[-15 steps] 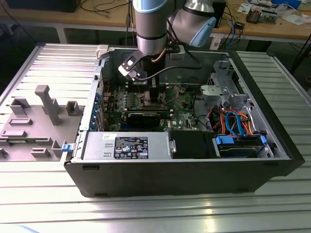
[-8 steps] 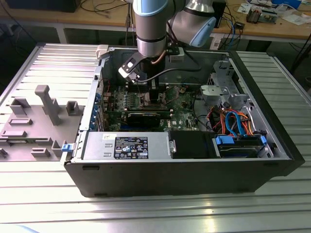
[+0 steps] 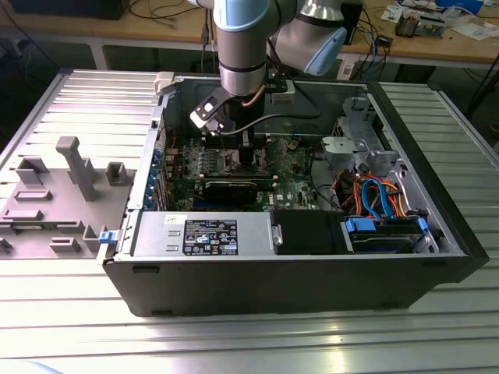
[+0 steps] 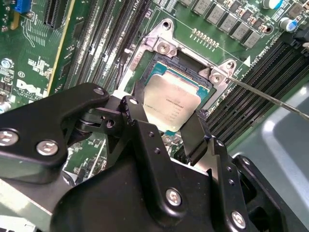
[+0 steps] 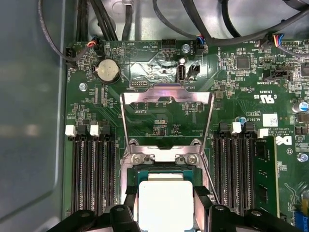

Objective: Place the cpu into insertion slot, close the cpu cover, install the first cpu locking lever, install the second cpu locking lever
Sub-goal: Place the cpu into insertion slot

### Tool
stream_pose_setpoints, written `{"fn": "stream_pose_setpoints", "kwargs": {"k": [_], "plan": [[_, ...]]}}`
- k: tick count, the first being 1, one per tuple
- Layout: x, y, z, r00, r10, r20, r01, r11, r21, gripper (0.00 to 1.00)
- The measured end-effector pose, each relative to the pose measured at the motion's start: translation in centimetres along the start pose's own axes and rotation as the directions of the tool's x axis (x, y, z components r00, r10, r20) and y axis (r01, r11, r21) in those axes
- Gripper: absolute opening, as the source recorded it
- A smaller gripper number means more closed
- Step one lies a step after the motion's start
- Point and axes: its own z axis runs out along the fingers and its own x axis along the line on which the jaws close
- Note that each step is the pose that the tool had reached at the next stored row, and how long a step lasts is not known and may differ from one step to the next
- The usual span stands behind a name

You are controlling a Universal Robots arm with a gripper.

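The cpu (image 4: 171,104) lies flat between the jaws, which are closed on its two opposite edges, straight below the wrist in both wrist views. It sits in or just over the slot (image 5: 164,157), squared to the rim; I cannot tell whether it is fully seated. Just beyond, the cover (image 5: 166,97) stands swung up and open. Farther out, the case (image 3: 312,280) rests on the desk (image 3: 234,347).

cpu (image 5: 165,205): cut by edge | insertion slot (image 4: 169,60): mostly under cpu, pincer (image 4: 166,113)
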Motion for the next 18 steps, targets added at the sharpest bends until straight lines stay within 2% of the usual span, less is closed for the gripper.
{"fn": "stream_pose_setpoints", "kwargs": {"k": [11,18], "plan": [[-0.02,-0.07,0.8,1.0,0.005,0.0008,-0.005,1.0,0.0003,0.54],[-0.01,-0.07,0.88,1.0,0.006,0.0005,-0.006,1.0,0.0,0.54]]}}
